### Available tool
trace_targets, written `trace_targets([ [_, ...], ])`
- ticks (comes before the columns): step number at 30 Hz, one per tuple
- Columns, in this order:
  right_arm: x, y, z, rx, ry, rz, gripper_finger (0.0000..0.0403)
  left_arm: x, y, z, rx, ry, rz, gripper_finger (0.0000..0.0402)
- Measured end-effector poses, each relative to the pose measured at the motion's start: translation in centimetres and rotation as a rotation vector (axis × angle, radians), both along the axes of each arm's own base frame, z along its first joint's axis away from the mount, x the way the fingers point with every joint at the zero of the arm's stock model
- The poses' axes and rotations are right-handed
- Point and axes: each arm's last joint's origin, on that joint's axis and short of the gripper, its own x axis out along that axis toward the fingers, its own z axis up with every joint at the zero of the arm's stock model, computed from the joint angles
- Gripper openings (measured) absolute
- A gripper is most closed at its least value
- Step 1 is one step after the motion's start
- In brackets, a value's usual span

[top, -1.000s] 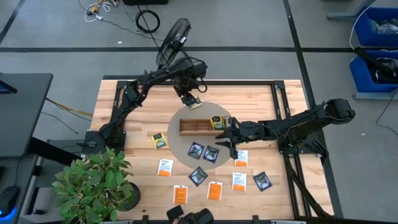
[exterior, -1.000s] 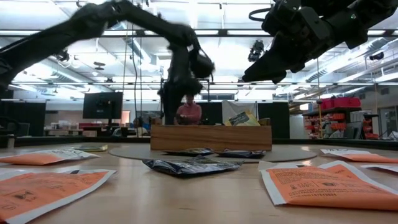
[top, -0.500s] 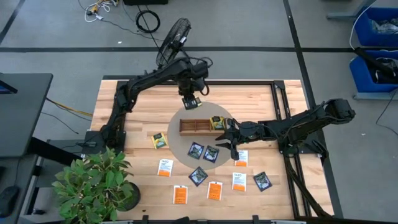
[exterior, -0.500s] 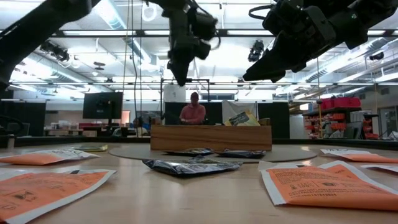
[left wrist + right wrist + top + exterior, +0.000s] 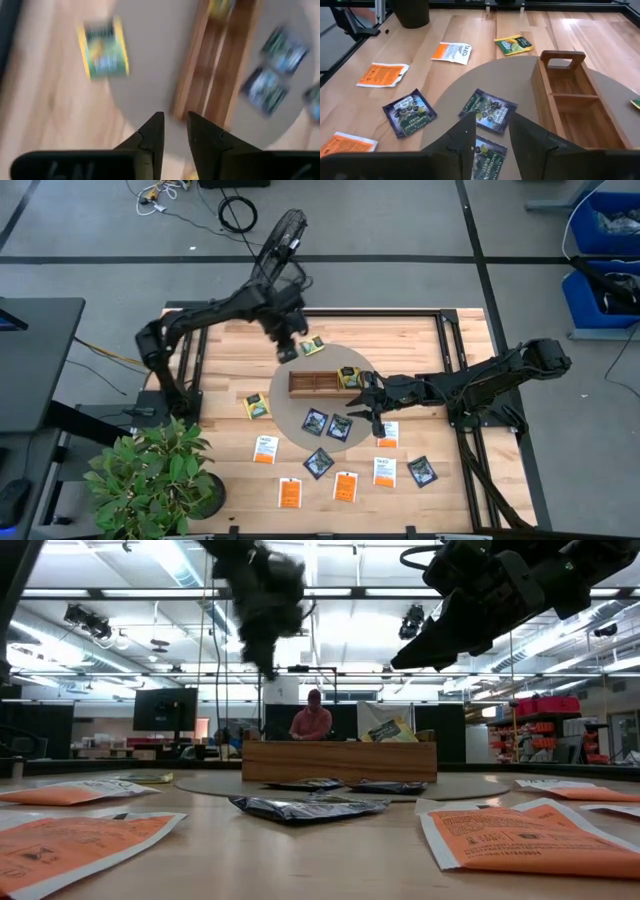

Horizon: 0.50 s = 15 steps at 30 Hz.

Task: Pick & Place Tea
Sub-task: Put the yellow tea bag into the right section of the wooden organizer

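Observation:
Tea packets lie flat around a wooden tray (image 5: 322,383) on a round grey mat. One yellow-green packet (image 5: 312,346) (image 5: 103,48) lies just beyond the tray's far side. Another yellow-green packet (image 5: 350,377) (image 5: 388,730) stands in the tray's right end. A third yellow-green packet (image 5: 257,407) lies to the tray's left. Dark packets (image 5: 315,421) (image 5: 489,111) rest on the mat's near part, and orange and white packets (image 5: 345,486) lie nearer. My left gripper (image 5: 285,347) (image 5: 175,127) hovers high, left of the far packet, slightly open and empty. My right gripper (image 5: 364,403) (image 5: 491,127) hangs open over the mat's right side, just right of the dark packets there.
A potted plant (image 5: 150,480) fills the near left corner. A floor fan (image 5: 278,242) stands beyond the far edge. Bare wood shows along the table's far and left parts. A person (image 5: 312,722) sits in the room behind the table.
My left gripper has risen from low behind the tray's far side and swung toward the table's left. The yellow-green packet stays lying beyond the tray. My right arm has kept still.

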Motion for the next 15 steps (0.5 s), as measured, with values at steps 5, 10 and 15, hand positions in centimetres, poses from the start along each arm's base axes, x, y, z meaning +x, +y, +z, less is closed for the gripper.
trace_targets([
  [5,0.1,0.0,0.1,-0.020,-0.017,0.010,0.0126,-2.7,-0.4,-4.9,-0.026,0.176,0.038,0.0087],
  [10,0.1,0.0,0.3,-0.020,-0.033,0.011,0.0126,-4.9,-1.0,-8.7,-0.091,0.300,0.051,0.0087],
  [15,0.1,0.0,0.3,-0.021,-0.032,0.011,0.0126,-6.3,-2.0,-11.2,-0.113,0.312,0.051,0.0087],
])
